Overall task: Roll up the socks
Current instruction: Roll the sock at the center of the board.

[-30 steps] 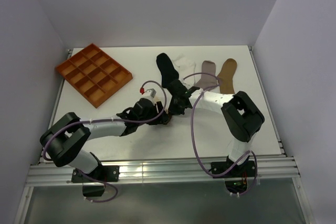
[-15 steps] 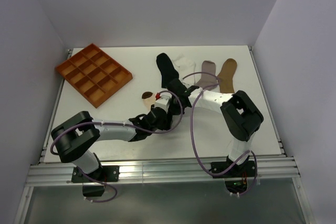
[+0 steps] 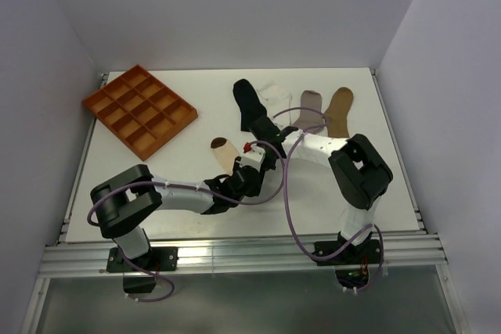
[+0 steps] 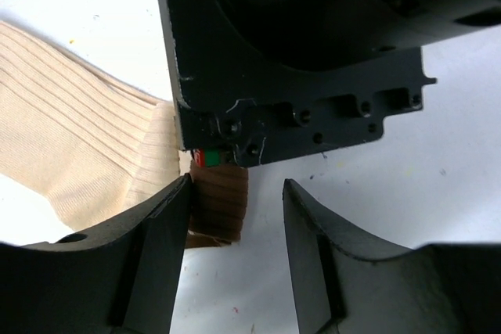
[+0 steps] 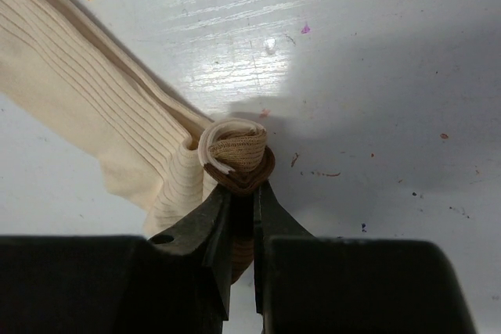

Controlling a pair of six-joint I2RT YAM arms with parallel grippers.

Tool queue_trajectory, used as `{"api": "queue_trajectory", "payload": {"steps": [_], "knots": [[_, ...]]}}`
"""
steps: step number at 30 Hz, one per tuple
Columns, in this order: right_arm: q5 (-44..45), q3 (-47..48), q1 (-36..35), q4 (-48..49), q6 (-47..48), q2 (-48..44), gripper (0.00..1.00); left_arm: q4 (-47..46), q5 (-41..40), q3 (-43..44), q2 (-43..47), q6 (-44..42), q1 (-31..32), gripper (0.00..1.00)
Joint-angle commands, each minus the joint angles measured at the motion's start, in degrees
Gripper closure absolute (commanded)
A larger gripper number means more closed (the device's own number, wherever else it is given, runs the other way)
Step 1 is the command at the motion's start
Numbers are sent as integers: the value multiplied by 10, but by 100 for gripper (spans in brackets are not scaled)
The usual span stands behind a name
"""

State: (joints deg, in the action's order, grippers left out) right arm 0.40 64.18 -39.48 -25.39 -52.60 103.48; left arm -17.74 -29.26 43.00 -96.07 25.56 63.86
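The cream sock with brown bands [image 3: 223, 151] lies mid-table, its brown end rolled into a tight curl [image 5: 239, 158]. My right gripper [image 5: 243, 189] is shut on that curl; in the top view it [image 3: 264, 154] sits just right of the sock. My left gripper [image 4: 235, 189] is open, its left finger touching the brown roll [image 4: 223, 205], with the right gripper's black body just beyond. In the top view the left gripper [image 3: 250, 173] is pressed close under the right one. The black sock [image 3: 249, 105], white sock [image 3: 275, 99], grey sock [image 3: 311, 107] and tan sock [image 3: 340, 111] lie flat in a row behind.
An orange compartment tray [image 3: 139, 109] stands at the back left. Both arms cross near mid-table with purple cables looping over them. White walls close in the left, back and right sides.
My left arm has swung right across the sock, its fingers staying by the right gripper, uncovering the sock's brown end on the left. The right gripper has held its place.
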Motion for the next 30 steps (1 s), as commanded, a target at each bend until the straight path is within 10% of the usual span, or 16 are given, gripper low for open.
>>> {"api": "queue_trajectory", "payload": {"steps": [1,8,17,30], "knots": [[10,2,-6,-31,11,18,100,13,-13,36,-30,-13,7,45],[-1,8,-5,-35,15,15,100,56,-20,60,-68,15,7,55],[-36,1,1,-24,14,8,100,89,-26,80,-95,34,7,100],[-8,-63,15,74,-24,-94,59,27,240,-14,-11,158,-106,100]]}}
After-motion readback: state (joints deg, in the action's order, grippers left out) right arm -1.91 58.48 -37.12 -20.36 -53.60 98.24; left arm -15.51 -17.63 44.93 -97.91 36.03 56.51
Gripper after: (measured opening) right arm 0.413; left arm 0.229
